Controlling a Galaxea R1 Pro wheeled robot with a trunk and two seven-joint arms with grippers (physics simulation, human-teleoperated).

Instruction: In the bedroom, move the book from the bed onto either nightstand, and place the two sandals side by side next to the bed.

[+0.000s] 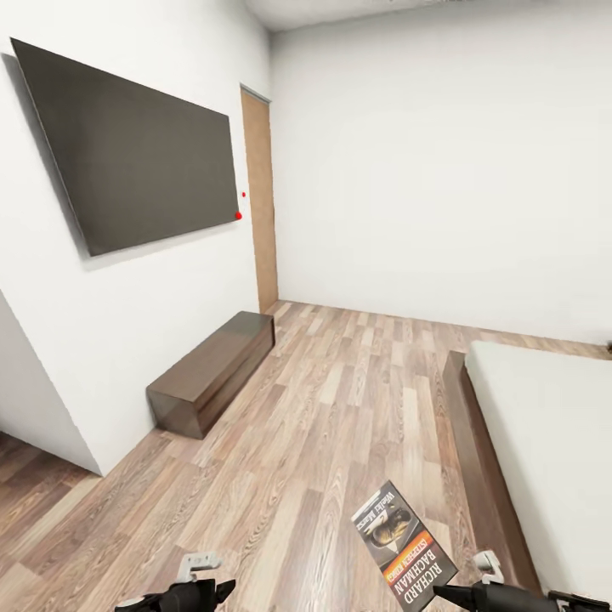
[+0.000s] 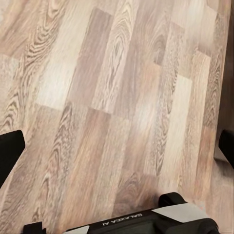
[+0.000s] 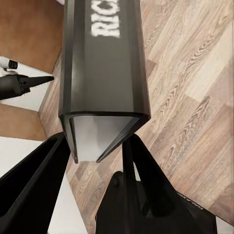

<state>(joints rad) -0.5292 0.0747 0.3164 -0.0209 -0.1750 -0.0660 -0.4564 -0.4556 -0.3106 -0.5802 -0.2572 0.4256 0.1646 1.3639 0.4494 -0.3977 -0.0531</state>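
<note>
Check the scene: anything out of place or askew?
Only the thin dark grey paperback book: it is off the off-white mattress bed, held tilted over the wood-plank floor in the right gripper, jaws clamped on its lower edge. Nothing looks spilled or damaged.

White walls, wood-plank floor (image 1: 323,408) — a dark wall screen (image 1: 136,153) above a low brown bench (image 1: 212,370).

Head camera: high, facing forward and down across the grey-brown wood-plank floor (image 1: 340,408), the wide bed with off-white mattress (image 1: 552,442) right of it. Left wrist camera: close above the same floor (image 2: 112,97), facing down. Right wrist camera: very near, angled down, sharing those planks (image 3: 195,73).
</note>
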